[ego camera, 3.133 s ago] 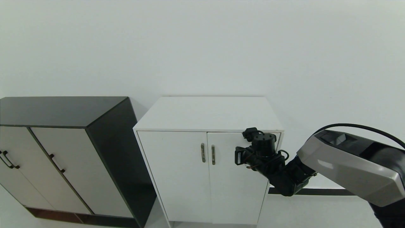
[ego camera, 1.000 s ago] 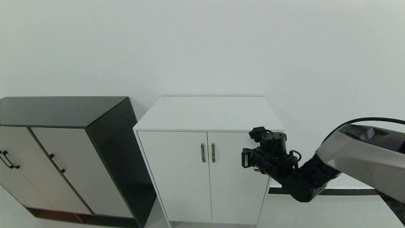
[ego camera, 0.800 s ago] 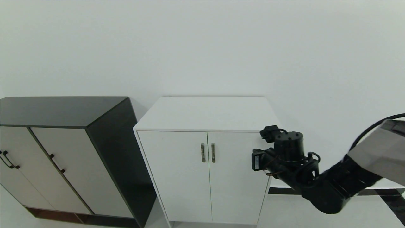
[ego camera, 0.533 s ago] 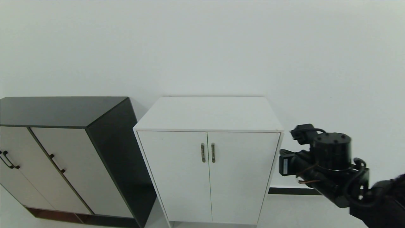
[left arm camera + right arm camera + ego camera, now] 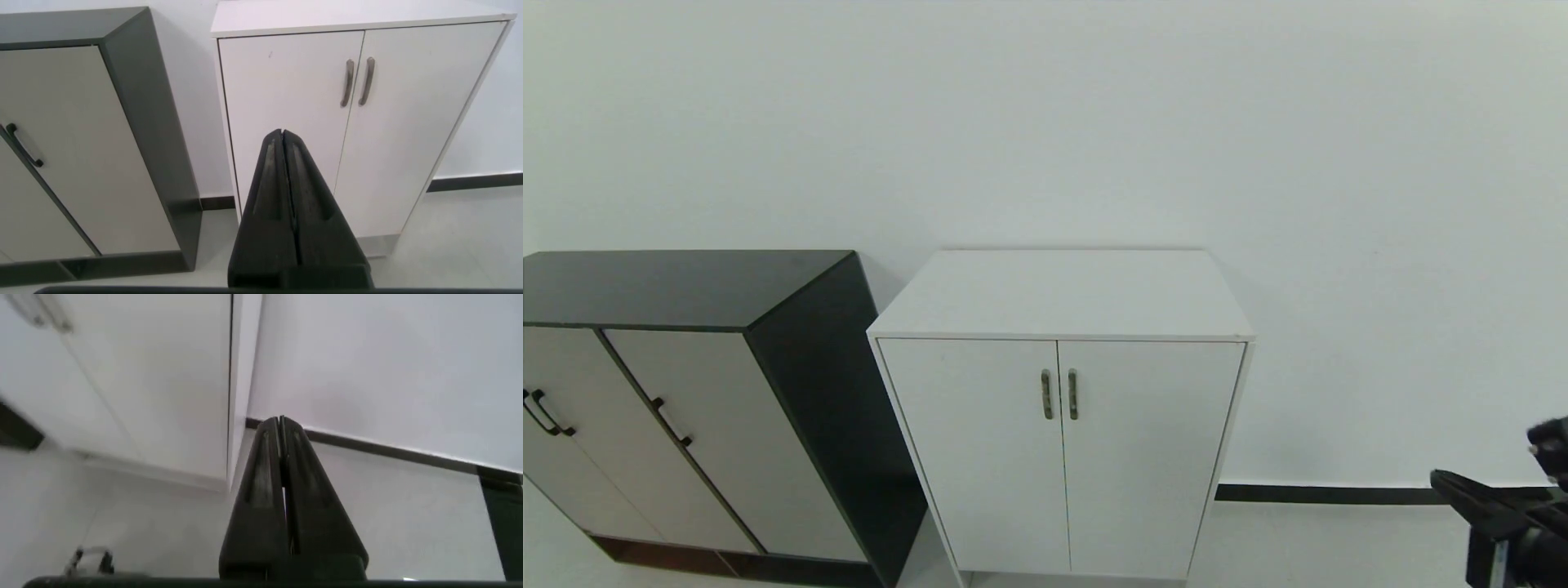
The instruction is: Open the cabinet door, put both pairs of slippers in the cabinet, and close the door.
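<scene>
Fingers point(image 5: 268, 184) on the left gripper point(image 5: 283, 135) are pressed flat together with nothing in them, and it's the same deal with the right gripper point(image 5: 281, 420): closed and empty.

From the head cam, the white cabinet point(image 5: 1062, 294) sits around 6 o'clock with both doors point(image 5: 1143, 457) fully shut. The two handles point(image 5: 1046, 394) are side by side at the centre seam. The dark cabinet point(image 5: 825, 367) is just beside it at 8 o'clock. The right gripper hangs at the 4 o'clock edge, well apart from the doors and low near the black baseboard point(image 5: 1323, 493). The left one points at the cabinet front from farther back, not touching it.

Honestly can't tell if the slippers are already inside, since shut doors hide everything. My read: either it's all wrapped up, or the open-the-door step is up.

If it's the opening step, one gripper has to spread its fingers and slip around just one handle. They're really close together, so grabbing both is the risk. Then it pulls along the door's swing instead of straight back.
</scene>
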Controlling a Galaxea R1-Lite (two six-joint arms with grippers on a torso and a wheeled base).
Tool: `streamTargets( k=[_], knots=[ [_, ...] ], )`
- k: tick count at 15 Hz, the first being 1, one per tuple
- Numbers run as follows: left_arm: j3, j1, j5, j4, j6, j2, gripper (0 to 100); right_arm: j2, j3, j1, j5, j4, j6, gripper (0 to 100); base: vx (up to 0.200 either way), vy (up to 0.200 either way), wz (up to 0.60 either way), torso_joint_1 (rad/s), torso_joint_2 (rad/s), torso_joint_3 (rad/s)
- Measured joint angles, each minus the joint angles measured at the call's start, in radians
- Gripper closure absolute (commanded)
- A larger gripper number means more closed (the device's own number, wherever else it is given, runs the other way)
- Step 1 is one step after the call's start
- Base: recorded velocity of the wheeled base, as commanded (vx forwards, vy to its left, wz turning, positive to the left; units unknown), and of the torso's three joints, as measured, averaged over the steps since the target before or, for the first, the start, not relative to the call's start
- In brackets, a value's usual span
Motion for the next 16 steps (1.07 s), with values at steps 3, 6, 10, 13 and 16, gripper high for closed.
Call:
streamTargets(
  k=[3,6,10,13,16],
  knots=[
    [0.0,0.0,0.0,0.0,0.0,0.0,100,-0.246,0.048,-0.003,0.147,0.294,-0.009,100,0.0,0.0,0.0,0.0,0.0,0.0],
    [0.0,0.0,0.0,0.0,0.0,0.0,100,-0.46,0.066,-0.001,0.279,0.539,-0.01,100,0.0,0.0,0.0,0.0,0.0,0.0],
    [0.0,0.0,0.0,0.0,-0.001,0.0,100,-0.674,0.09,-0.012,0.31,0.727,-0.002,100,0.0,0.0,0.0,0.0,0.0,0.0],
    [0.0,0.0,0.0,0.0,-0.001,0.0,100,-0.756,0.094,-0.074,0.308,0.728,-0.003,100,0.0,0.0,0.0,0.0,0.0,0.0],
    [0.0,0.0,0.0,0.0,-0.001,0.0,100,-0.823,0.094,-0.233,0.305,0.727,-0.005,100,0.0,0.0,0.0,0.0,0.0,0.0]
  ],
)
